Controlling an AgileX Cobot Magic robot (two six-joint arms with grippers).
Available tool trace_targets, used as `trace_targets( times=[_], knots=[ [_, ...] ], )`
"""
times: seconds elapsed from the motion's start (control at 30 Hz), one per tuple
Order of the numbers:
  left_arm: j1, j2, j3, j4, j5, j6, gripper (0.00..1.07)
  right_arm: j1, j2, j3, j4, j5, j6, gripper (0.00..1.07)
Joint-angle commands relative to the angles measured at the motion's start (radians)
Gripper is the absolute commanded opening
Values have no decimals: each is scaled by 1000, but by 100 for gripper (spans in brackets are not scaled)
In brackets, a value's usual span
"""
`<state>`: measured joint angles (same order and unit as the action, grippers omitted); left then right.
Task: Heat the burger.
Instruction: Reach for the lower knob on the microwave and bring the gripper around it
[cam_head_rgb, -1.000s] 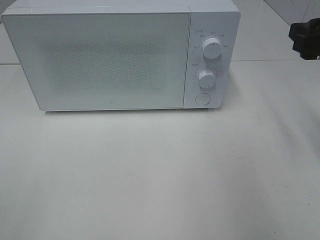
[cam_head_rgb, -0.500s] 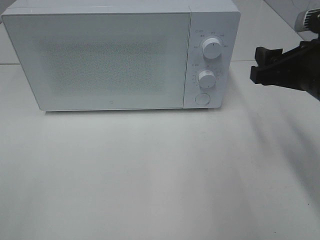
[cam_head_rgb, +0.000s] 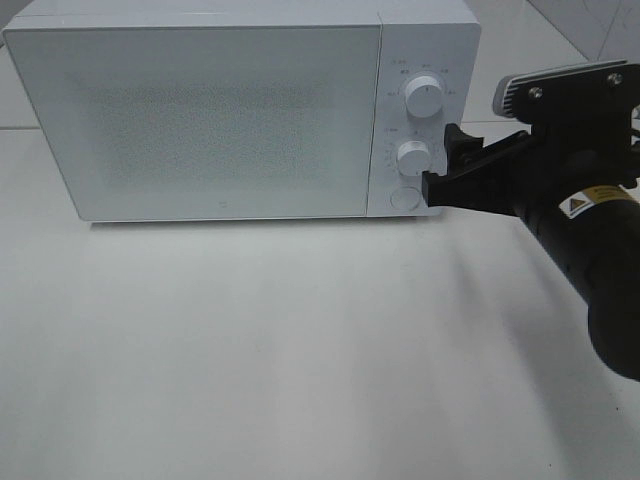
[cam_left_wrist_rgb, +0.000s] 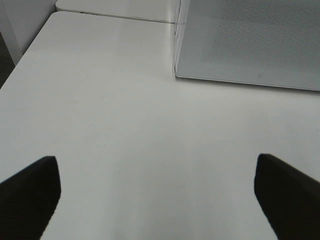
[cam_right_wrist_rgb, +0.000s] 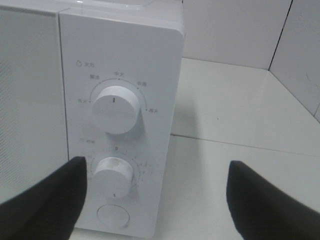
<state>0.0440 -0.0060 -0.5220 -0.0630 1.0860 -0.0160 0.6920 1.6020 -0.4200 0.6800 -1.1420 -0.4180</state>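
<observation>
A: Where is the burger sitting?
B: It isn't showing anywhere; possibly behind the shut microwave door (cam_head_rgb: 200, 120)
A: And the fingers?
B: The right fingers (cam_right_wrist_rgb: 50, 200), gaping wide and empty, are facing the lower knob (cam_right_wrist_rgb: 113, 175) at their 9 o'clock, nearer than the left fingers (cam_left_wrist_rgb: 30, 195), hanging wide over the tabletop (cam_left_wrist_rgb: 125, 125). A second ago the right arm was barely peeking in at 2 o'clock
</observation>
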Motion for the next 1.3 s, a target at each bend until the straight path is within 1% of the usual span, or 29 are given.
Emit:
trace_targets(
  times=[0.03,0.1,0.17,0.33,0.5,0.6,0.73,0.83,0.9,0.93,1.0,1.03,1.07,1.17,1.3],
  knots=[
    [1,-8,5,-1,-14,-6,98,30,23,-1,24,-48,-9,73],
    [1,-8,5,-1,-14,-6,98,57,49,-1,47,-57,-8,73],
    [1,-8,5,-1,-14,-6,98,65,56,-1,61,-55,-7,73],
    [1,-8,5,-1,-14,-6,98,68,68,-1,61,-66,8,73],
    [1,-8,5,-1,-14,-6,98,67,71,-1,61,-73,71,73],
    [1,-8,5,-1,-14,-6,98,67,105,-3,61,-80,97,73],
    [1,-8,5,-1,-14,-6,98,55,188,-52,45,-69,100,73],
    [1,-8,5,-1,-14,-6,98,46,215,-77,31,-70,100,73],
    [1,-8,5,-1,-14,-6,98,27,247,-121,-2,-57,104,73],
    [1,-8,5,-1,-14,-6,98,27,247,-121,-2,-57,104,73],
    [1,-8,5,-1,-14,-6,98,1,277,-161,-4,-44,108,73],
    [1,-8,5,-1,-14,-6,98,1,277,-161,-4,-44,108,73],
    [1,-8,5,-1,-14,-6,98,-8,299,-186,1,-36,108,73],
    [1,-8,5,-1,-14,-6,98,-24,321,-218,0,-24,108,73],
    [1,-8,5,-1,-14,-6,98,-27,344,-245,2,-22,108,73]
  ],
)
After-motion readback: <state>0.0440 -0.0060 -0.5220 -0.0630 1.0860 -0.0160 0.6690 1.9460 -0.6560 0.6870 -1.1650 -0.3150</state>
